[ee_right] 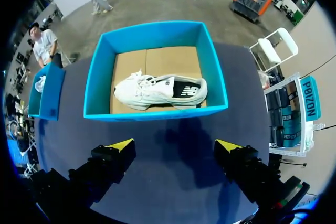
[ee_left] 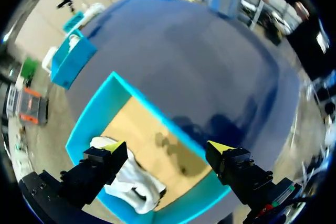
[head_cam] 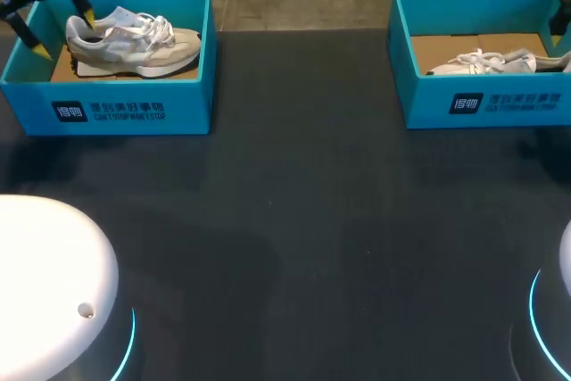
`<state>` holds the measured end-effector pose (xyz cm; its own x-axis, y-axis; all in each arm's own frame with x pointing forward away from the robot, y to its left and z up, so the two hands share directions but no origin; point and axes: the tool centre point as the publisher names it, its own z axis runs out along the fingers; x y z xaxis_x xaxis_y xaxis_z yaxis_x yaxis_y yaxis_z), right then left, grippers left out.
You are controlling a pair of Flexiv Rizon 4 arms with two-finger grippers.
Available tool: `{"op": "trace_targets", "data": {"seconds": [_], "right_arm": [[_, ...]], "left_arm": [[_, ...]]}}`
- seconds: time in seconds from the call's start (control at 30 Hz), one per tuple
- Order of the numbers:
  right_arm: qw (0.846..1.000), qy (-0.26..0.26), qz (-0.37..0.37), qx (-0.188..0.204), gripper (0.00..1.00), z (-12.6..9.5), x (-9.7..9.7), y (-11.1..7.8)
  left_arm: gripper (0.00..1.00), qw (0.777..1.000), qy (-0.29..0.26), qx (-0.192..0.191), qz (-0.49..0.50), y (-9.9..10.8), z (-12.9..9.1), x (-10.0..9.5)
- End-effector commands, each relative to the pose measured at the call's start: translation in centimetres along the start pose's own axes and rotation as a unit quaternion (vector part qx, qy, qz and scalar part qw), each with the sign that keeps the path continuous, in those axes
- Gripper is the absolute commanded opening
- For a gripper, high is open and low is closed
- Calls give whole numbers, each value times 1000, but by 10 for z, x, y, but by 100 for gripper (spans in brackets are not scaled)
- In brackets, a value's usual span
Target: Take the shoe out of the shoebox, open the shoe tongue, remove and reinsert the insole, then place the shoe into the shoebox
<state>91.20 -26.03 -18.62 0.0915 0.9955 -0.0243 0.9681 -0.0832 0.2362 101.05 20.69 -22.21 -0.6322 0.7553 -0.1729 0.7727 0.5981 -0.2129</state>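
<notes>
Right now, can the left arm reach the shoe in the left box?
Probably yes: the open left gripper hangs over the box, whose top is open, near the heel of the shoe, with nothing in between.

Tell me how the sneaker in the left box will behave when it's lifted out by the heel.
The sneaker looks like soft fabric, so its upper will probably squash when gripped. Its thick sole should keep it from folding, though the toe may droop. The loose laces could dangle and catch the box wall.
</notes>
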Motion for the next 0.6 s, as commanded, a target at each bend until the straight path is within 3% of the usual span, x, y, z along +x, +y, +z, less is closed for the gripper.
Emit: {"op": "trace_targets", "data": {"seconds": [0.03, 0.23, 0.4, 0.6], "right_arm": [[1000, 0, 0, 0, 100, 0, 0, 0], [1000, 0, 0, 0, 100, 0, 0, 0], [1000, 0, 0, 0, 100, 0, 0, 0], [1000, 0, 0, 0, 100, 0, 0, 0]], "left_arm": [[100, 997, 56, -27, 49, 27, 0, -13], [100, 981, 83, -117, 130, 64, -4, -25], [100, 972, 69, -153, 164, 88, -13, -32], [100, 972, 69, -153, 164, 88, -13, -32]]}}
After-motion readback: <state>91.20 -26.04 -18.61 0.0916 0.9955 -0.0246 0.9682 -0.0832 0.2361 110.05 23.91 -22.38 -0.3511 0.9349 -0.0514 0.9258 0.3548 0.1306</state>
